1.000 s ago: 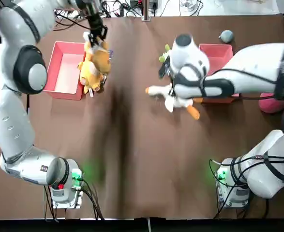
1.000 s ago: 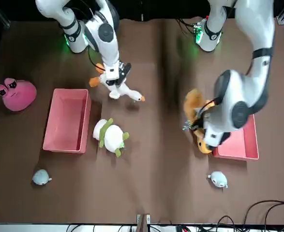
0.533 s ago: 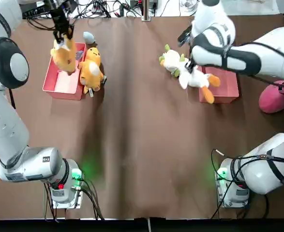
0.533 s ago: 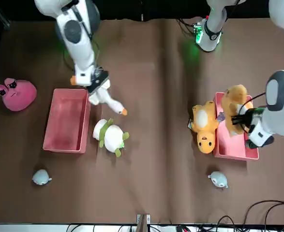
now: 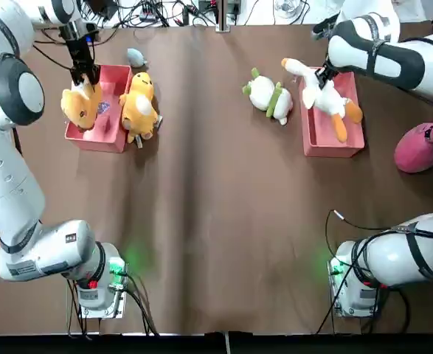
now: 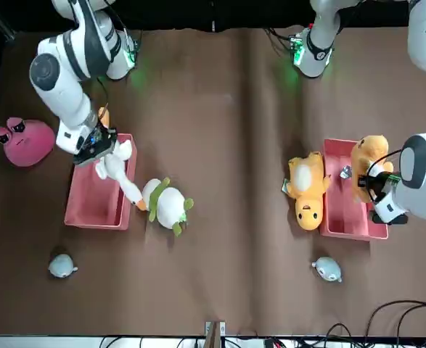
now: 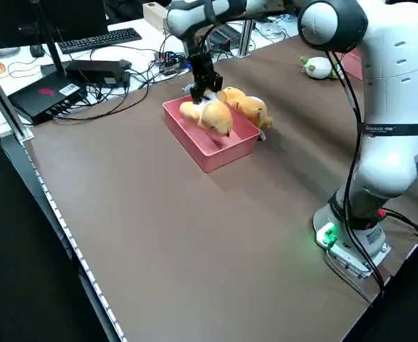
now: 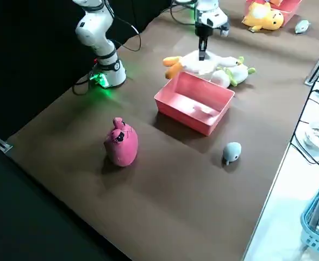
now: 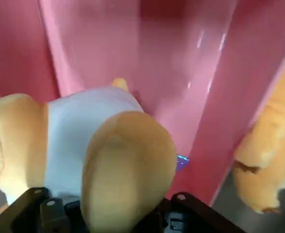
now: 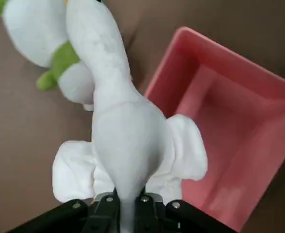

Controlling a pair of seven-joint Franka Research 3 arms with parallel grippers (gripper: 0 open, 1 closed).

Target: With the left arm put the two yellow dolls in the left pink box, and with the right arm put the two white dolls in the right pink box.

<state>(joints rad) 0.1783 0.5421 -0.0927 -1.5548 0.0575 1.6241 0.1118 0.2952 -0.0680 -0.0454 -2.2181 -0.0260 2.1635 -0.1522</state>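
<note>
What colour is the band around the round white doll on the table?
Green, clearest in the front view: round white doll.

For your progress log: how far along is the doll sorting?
Nothing is boxed yet. The left claw holds a yellow doll over the left pink box; the right claw holds the white goose over the right pink box. The second yellow doll and white-green doll lie outside.
</note>
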